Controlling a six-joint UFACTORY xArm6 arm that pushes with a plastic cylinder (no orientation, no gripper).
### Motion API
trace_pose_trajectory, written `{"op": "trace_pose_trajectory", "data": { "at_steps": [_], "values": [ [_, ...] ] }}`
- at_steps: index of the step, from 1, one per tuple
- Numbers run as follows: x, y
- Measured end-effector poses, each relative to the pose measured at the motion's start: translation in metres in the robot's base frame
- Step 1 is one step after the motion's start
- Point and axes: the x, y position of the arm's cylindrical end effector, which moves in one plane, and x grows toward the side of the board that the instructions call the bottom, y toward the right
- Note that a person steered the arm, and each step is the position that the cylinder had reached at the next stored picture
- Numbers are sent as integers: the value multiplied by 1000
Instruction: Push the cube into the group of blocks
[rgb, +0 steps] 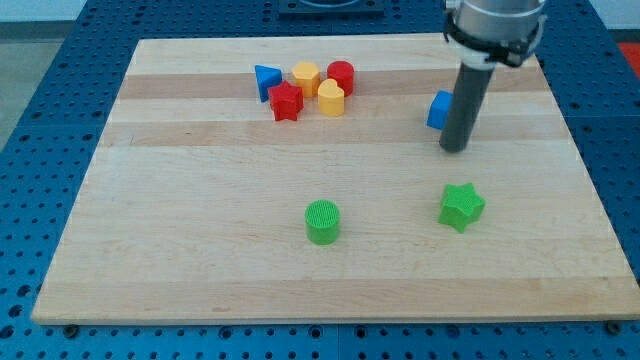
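Wooden board (200, 250): our tip (455, 148) sits just right of the blue cube (438, 110), touching it; block group (305, 88) well left. No pincer fitted.

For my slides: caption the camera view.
My tip beside the blue cube, right of the clustered blocks on the wooden board.

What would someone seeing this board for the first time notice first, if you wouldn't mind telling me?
The eye goes first to the dark rod at the view's upper right, my tip resting just right of the blue cube, which it partly hides. Next comes the tight cluster at the view's top centre: a blue triangle, red star, red cylinder and two yellow blocks.
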Motion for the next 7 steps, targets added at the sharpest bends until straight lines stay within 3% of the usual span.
{"op": "trace_pose_trajectory", "data": {
  "at_steps": [2,4,5,7],
  "values": [
    [-54,-19],
    [-24,7],
    [-39,45],
    [-103,-49]
  ]
}}
